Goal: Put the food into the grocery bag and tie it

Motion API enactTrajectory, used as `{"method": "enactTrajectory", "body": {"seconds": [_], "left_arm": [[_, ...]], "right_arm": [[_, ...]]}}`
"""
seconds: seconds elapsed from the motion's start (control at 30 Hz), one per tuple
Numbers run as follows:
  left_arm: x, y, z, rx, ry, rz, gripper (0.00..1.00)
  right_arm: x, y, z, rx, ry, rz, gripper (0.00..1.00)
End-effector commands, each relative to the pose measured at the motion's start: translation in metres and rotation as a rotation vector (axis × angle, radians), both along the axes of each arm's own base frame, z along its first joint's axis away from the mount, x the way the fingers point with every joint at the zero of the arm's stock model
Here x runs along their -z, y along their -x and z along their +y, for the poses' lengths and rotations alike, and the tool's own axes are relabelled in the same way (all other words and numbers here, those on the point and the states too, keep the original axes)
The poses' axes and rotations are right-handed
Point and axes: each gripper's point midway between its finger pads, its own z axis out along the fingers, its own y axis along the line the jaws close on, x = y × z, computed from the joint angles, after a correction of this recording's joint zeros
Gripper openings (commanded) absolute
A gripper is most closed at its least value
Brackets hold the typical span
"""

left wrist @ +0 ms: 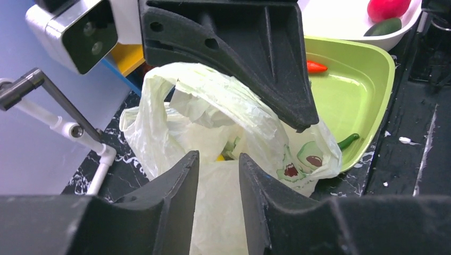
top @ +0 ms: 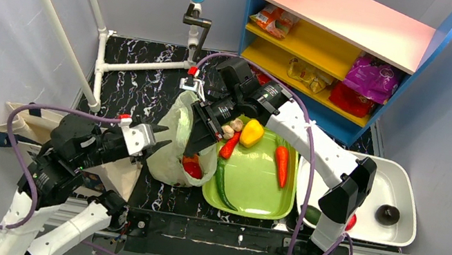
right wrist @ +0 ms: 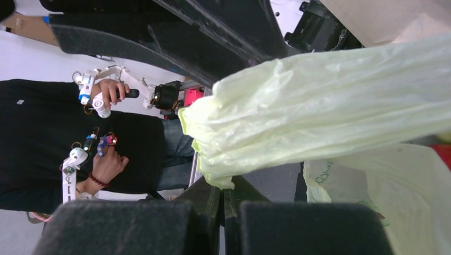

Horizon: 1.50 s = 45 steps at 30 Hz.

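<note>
Only the right wrist view shows the right gripper (right wrist: 223,194) pinching film of the grocery bag (right wrist: 319,106). The left gripper (left wrist: 219,162) stands narrowly apart short of it. The bag sits on the black marbled table (top: 138,94), beside a green tray (top: 254,192).

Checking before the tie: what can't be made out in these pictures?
- In the grocery bag: top view shows only something red at the mouth; film and the right arm hide the rest.
- Left wrist view: a yellow speck inside, too small to name.
- In the white tub: a dark round item, too small to name; the right arm partly covers a red one and a green one.
</note>
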Motion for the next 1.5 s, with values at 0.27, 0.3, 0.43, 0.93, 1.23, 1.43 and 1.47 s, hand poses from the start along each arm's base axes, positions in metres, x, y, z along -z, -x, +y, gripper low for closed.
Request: {"method": "enactTrajectory", "body": {"seconds": [0.27, 0.3, 0.43, 0.93, 1.23, 1.43, 1.47], "left_arm": [[-0.004, -0.027, -0.025, 0.095, -0.049, -0.129, 0.39], [-0.003, -0.029, -0.024, 0.088, -0.057, -0.138, 0.40], [0.002, -0.037, -0.026, 0.083, -0.069, -0.162, 0.42], [0.004, -0.037, -0.045, 0.150, 0.025, -0.150, 0.46], [0.000, -0.028, -0.058, 0.224, 0.092, -0.115, 0.58], [-0.001, -0.026, -0.061, 0.249, 0.090, -0.113, 0.57], [0.000, -0.026, -0.061, 0.256, 0.089, -0.111, 0.55]], "right_arm": [[-0.019, 0.005, 0.001, -0.035, -0.058, -0.011, 0.01], [-0.018, 0.006, 0.001, -0.036, -0.057, -0.010, 0.01], [-0.018, 0.007, 0.000, -0.040, -0.055, -0.005, 0.01], [-0.017, 0.014, -0.008, -0.047, -0.049, 0.012, 0.01], [-0.024, 0.015, -0.009, -0.050, -0.071, 0.003, 0.01], [-0.026, 0.015, -0.009, -0.055, -0.075, 0.009, 0.01], [-0.026, 0.015, -0.009, -0.057, -0.077, 0.011, 0.01]]}}
